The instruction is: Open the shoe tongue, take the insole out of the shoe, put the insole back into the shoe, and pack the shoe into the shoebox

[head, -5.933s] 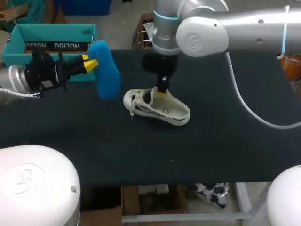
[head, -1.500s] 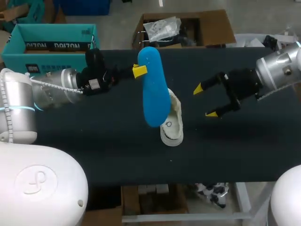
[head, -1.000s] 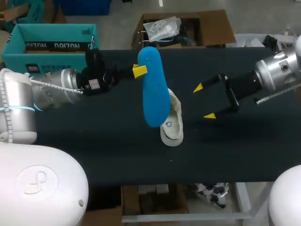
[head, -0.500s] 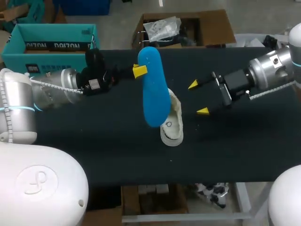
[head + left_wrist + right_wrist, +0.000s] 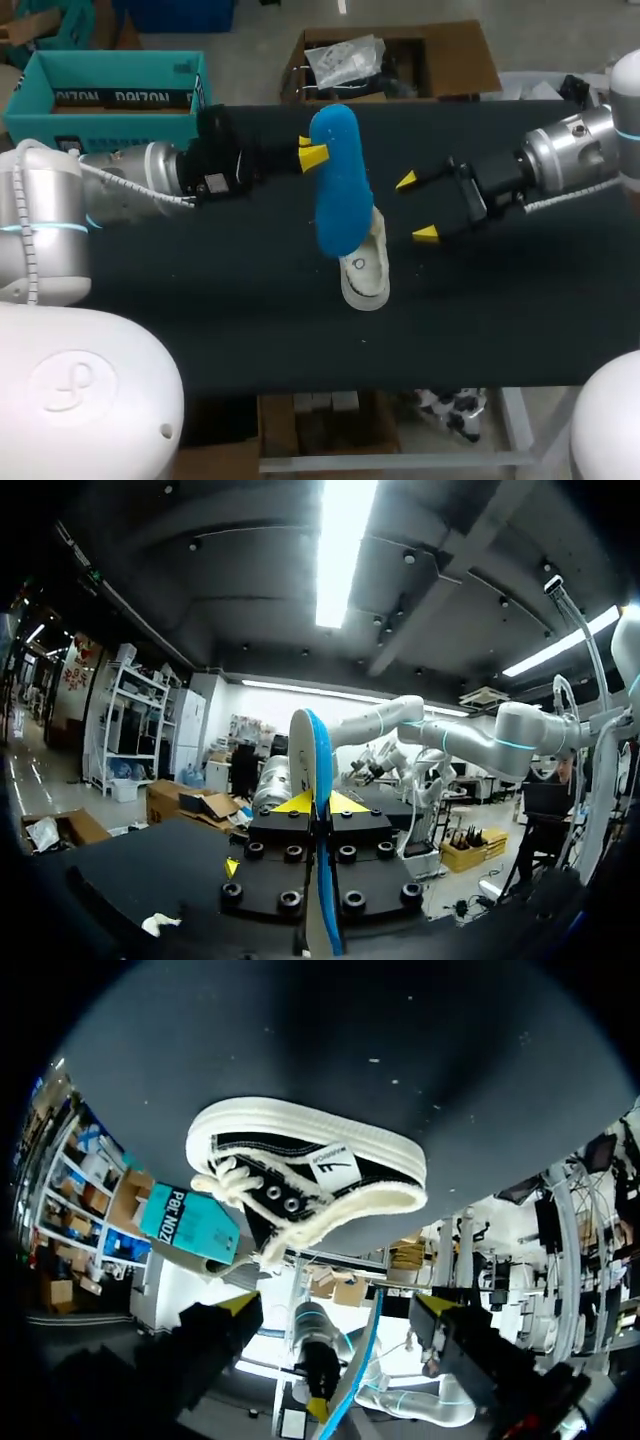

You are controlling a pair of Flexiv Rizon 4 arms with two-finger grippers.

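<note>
My left gripper (image 5: 313, 157) was clamped on the bright blue foam insole (image 5: 337, 185), its two yellow fingertips pressing the flat faces from either side near one rounded end. In the left wrist view the insole (image 5: 312, 750) stood edge-on, running straight up between the fingers of the left gripper (image 5: 318, 802). From the head view it hung above the black table (image 5: 250, 320), long axis running away from my body, and its near end overlapped the black canvas sneaker with white lining (image 5: 365, 270). I could not tell whether the insole touched the shoe there.

The sneaker lay on the table between my two arms, heel end toward me. In the right wrist view the sneaker (image 5: 310, 1175) showed its thick white sole, loose white laces and metal eyelets, just ahead of my right gripper (image 5: 338, 1305).

My right gripper (image 5: 415, 208) came in from the right side, fingers spread wide and gripping nothing, its tips pointed at the shoe and just beside it.

The open teal cardboard shoebox (image 5: 100, 85) sat at the far left corner, behind my left arm, well apart from the sneaker.
</note>
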